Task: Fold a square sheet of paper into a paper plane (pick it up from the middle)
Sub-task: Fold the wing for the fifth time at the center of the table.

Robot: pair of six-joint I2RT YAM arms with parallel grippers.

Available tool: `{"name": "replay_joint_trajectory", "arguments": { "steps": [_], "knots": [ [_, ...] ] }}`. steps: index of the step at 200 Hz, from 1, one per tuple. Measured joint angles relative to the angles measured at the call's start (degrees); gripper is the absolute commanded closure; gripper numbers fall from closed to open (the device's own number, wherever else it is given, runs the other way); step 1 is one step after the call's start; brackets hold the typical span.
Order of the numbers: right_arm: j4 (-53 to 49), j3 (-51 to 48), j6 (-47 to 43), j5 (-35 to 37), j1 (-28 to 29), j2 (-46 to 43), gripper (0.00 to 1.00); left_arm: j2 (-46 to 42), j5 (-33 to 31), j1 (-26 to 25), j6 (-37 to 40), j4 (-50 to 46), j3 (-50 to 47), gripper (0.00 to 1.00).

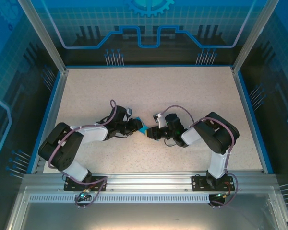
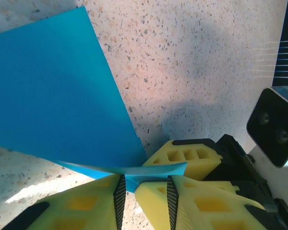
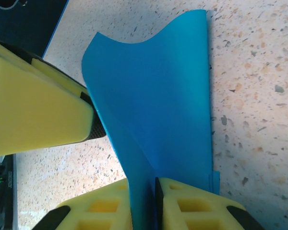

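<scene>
**Two claws, one blue paper between them**

Both of your arms reach inward over the tabletop (image 1: 192, 96). The blue paper (image 1: 143, 128) sits between them, slightly toward 6 o'clock from the tabletop's middle. Your left claw (image 1: 136, 126) points at it from 9 o'clock and your right claw (image 1: 151, 132) from 3 o'clock, with their tips nearly meeting.

Through the left wrist camera, the paper spreads wide and flat toward 10 o'clock. A narrow lip of it runs down to 6 o'clock, into the slot between the left claw's yellow fingers (image 2: 86, 206). Those fingers stand slightly spread. Speckled tabletop shows in the slot beside the paper, so they are not clamped on it. One yellow finger of the right claw lies at 5 o'clock, against the same lip.

Through the right wrist camera, the paper rises from 6 o'clock between the right claw's fingers (image 3: 197, 206) and bows toward 12 o'clock, its top edge wavy. It fills that slot, and you cannot tell whether the fingers pinch it or only stand around it. A left-claw finger sits at 9 o'clock, just beside the sheet. A second layer's edge peeks out at 5 o'clock.
</scene>
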Motion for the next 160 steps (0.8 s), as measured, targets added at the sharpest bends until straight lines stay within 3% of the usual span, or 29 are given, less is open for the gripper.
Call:
{"name": "replay_joint_trajectory", "arguments": {
  "steps": [160],
  "knots": [
    [-11.5,2.1,-3.9,0.9,-0.4,-4.3,0.7,3.7,-2.2,0.0,-0.2,-5.6,3.5,0.71]
  ]
}}
